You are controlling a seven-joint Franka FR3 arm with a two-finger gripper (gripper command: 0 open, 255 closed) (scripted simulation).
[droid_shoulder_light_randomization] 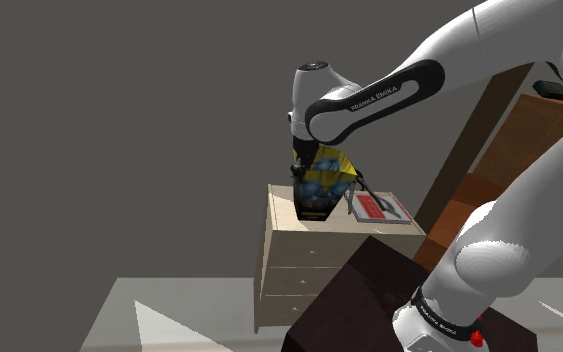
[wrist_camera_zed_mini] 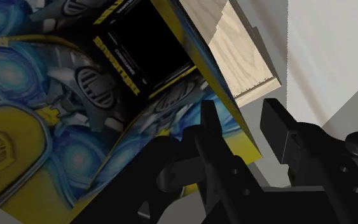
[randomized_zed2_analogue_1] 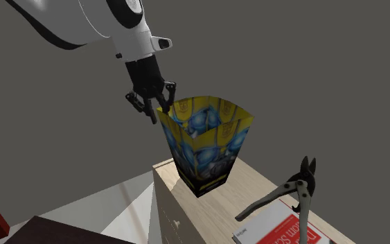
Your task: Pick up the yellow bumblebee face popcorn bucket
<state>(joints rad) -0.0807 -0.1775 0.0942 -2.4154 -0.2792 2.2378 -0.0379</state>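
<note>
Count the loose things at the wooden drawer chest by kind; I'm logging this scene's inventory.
Yellow and blue tapered popcorn bucket: 1
Grey long-handled pliers: 1
Red and white flat book: 1
Total: 3

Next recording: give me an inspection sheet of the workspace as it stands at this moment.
Surface: light wooden drawer cabinet, three things on its top.
Job's things: yellow and blue tapered popcorn bucket with a robot face, open end up, near the cabinet's edge.
Clutter: grey pliers lying across a flat red and white book, apart from the bucket.
Grippers: black two-finger end effector open, fingers straddling the bucket's rim wall, one inside, one outside; the outer one is apart from the wall.
Cables: nothing seen.
Surroundings: plain grey wall, pale floor, brown wooden furniture at the shoulder view's right.
</note>
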